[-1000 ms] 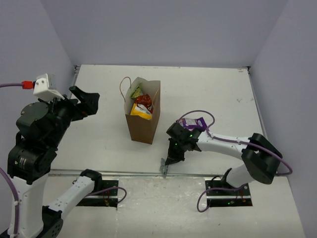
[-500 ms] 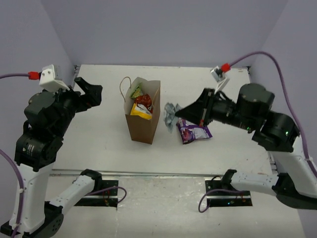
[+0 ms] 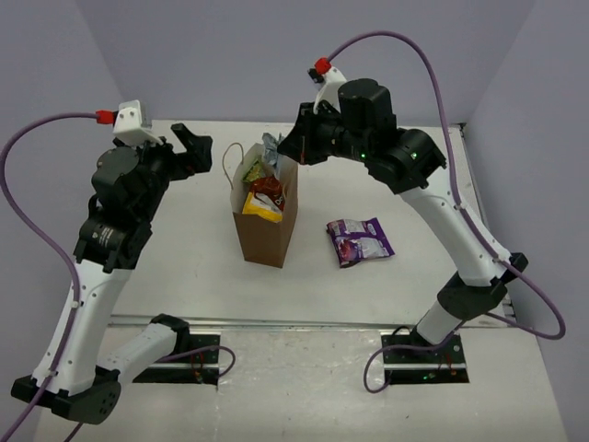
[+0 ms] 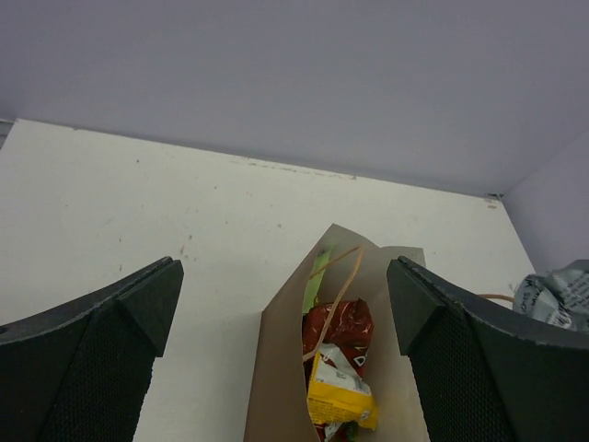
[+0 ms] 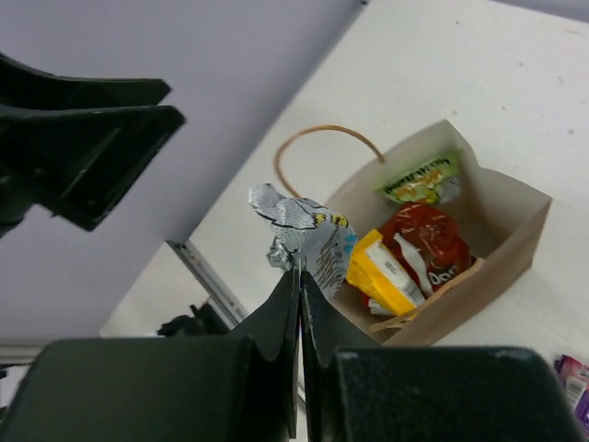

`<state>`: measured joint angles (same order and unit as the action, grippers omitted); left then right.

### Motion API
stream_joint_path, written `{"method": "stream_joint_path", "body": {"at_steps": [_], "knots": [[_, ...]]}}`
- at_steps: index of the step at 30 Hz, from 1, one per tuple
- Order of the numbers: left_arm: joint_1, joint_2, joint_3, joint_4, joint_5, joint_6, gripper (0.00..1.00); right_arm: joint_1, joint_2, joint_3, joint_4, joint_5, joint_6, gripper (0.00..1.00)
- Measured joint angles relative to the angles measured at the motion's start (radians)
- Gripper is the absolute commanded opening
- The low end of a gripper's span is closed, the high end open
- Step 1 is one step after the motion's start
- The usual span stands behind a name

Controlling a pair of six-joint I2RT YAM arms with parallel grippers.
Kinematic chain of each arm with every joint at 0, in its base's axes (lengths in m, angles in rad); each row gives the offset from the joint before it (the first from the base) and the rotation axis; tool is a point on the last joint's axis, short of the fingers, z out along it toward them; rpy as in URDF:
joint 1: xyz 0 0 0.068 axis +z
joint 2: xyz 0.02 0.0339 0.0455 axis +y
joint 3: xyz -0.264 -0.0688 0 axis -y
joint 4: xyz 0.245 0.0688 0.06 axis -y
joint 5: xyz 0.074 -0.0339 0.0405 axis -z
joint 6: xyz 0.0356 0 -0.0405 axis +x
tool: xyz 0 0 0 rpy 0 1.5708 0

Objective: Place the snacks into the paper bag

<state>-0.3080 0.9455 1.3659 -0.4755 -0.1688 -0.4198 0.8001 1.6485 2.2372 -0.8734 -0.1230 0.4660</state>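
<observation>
The brown paper bag (image 3: 265, 238) stands upright at the table's middle left, open at the top. Inside it are a red-and-white chip bag (image 3: 270, 189), a yellow bar (image 3: 260, 206) and a pale green packet (image 3: 253, 171); they also show in the right wrist view: red (image 5: 425, 238), yellow (image 5: 385, 272), green (image 5: 421, 180). The purple packet (image 3: 359, 241) lies on the table right of the bag. No orange packet shows. My right gripper (image 3: 285, 155) is shut on a grey foil scrap (image 5: 308, 230) right above the bag's mouth. My left gripper (image 3: 190, 150) is open and empty, high and left of the bag.
The bag's loop handle (image 5: 322, 133) sticks out on its left side. A metal rail (image 3: 276, 322) runs along the table's near edge. Grey walls close in the back and both sides.
My right arm lifted the grey foil scrap from the table's near edge, swung it back and up, then over the bag's mouth. My left arm shifted back and slightly right.
</observation>
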Motion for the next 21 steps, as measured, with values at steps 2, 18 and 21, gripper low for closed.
{"method": "stream_joint_path", "body": {"at_steps": [2,18,21], "knots": [[0.0,0.004,-0.037,0.033,0.001,0.019,1.0,-0.024,-0.002,-0.075,0.04,0.001,-0.003,0.0],[-0.031,0.032,-0.049,0.085,-0.069,0.11,1.0,-0.04,0.026,-0.094,0.238,0.024,-0.003,0.0],[-0.048,0.024,-0.053,0.086,-0.101,0.126,1.0,-0.04,0.045,-0.094,0.247,0.025,0.005,0.0]]}}
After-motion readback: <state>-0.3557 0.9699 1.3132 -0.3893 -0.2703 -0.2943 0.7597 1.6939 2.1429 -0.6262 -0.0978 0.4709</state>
